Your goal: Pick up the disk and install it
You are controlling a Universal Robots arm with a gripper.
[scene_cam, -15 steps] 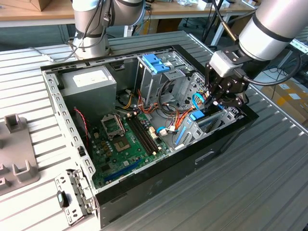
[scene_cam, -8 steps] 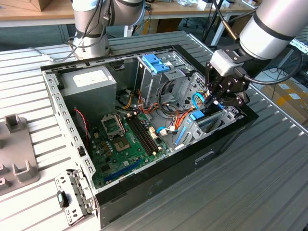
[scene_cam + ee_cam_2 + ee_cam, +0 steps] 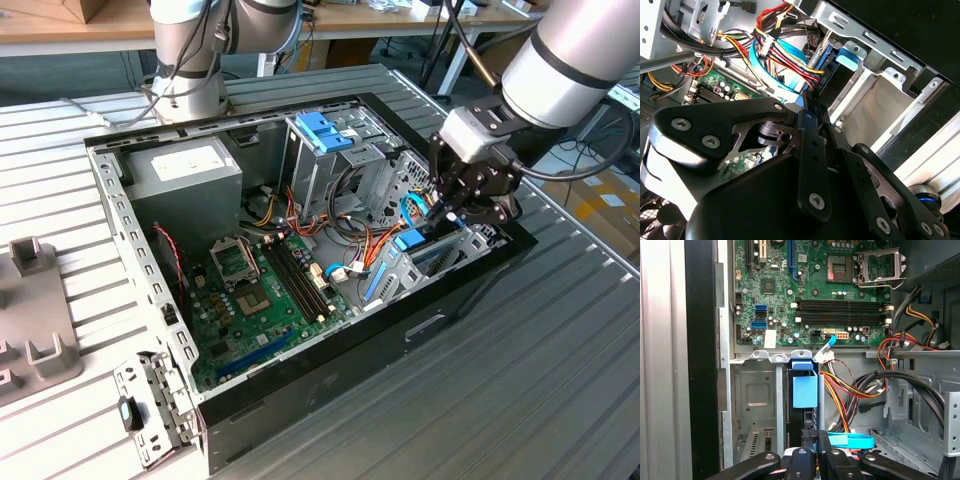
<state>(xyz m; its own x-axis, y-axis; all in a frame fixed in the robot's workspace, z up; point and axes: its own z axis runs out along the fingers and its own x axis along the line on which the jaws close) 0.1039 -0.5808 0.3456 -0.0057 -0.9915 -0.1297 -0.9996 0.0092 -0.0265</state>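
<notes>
The disk (image 3: 805, 390) stands on edge in a narrow slot of the drive bay (image 3: 757, 390), at the corner of the open case (image 3: 480, 270) on the exterior view's right. In the first wrist view its blue carrier tab faces the camera, and the dark body below it runs down into the slot, so the long axis goes into the bay, away from the board (image 3: 810, 290). In the exterior view the disk (image 3: 412, 243) shows as a blue patch just beside the bay wall, tilted little if at all; how deep it sits cannot be told. In the second wrist view the disk (image 3: 832, 75) appears as a dark slab with a blue rail and a pale blue tab at its end, between the bay's metal plates.

The gripper (image 3: 815, 440) sits at the disk's near end, its two fingers (image 3: 802, 460) drawn close together with only a thin gap; they seem to pinch the disk's edge, but the contact itself is hidden by the finger links. In the second wrist view the gripper (image 3: 812, 107) and its black linkage cover most of the disk. In the exterior view the gripper (image 3: 448, 210) hangs over the bay, its tips lost among cables (image 3: 375, 245).

The bundle of red, yellow and blue cables lies just beside the disk, on the side away from the empty slot.
</notes>
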